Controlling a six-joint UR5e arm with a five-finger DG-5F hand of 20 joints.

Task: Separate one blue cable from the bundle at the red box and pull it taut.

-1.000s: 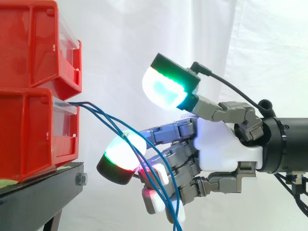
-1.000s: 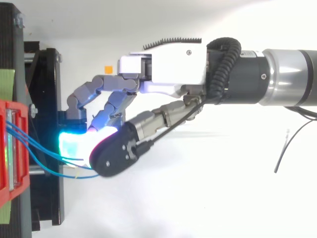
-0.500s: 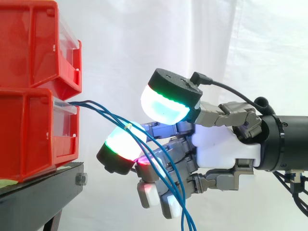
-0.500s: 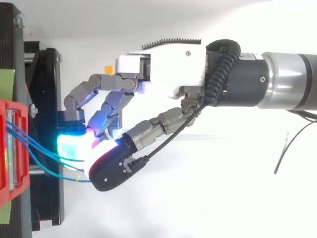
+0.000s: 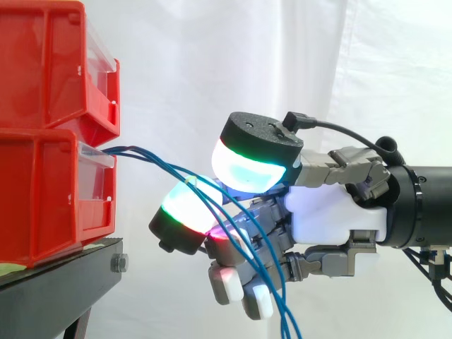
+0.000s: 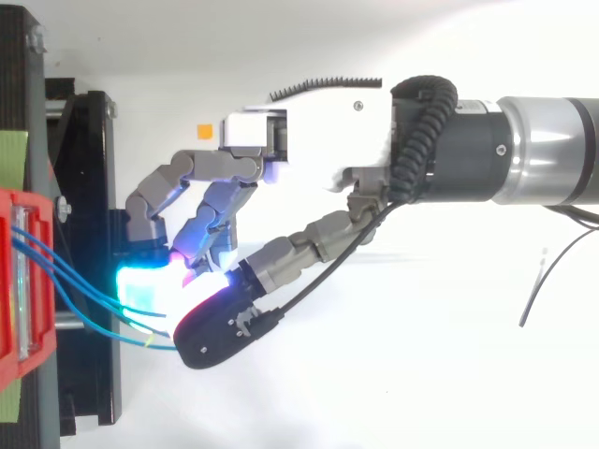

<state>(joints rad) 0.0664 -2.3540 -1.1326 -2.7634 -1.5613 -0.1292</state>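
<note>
- Side view: two red bins are stacked at the left on a black stand (image 5: 60, 282), the upper red bin (image 5: 49, 63) on the lower red bin (image 5: 49, 198), with a white curtain (image 5: 205, 49) behind.
- The blue cables (image 5: 159, 164) leave the front of the lower red bin together, arc to the right and slope down into the hand (image 5: 332, 212).
- The thumb pad (image 5: 251, 169) sits above them and one finger's pad lies just beneath. The cables run through the narrow gap where the two pads meet.
- The fingers (image 5: 185, 212) are curled. Thumb and finger are closed on the blue cables, but I cannot tell how many strands are actually caught.
- Below the pads the cables cross in front of the lower curled fingers and run out at the bottom edge.
- Top view: the cables (image 6: 80, 288) fan slightly as they leave the red bin (image 6: 28, 369), pass over the black stand (image 6: 94, 187) and vanish under the glowing pad and the thumb's dark back.
- The hand (image 6: 328, 140) reaches in from the right, its other fingers bent towards the stand.
</note>
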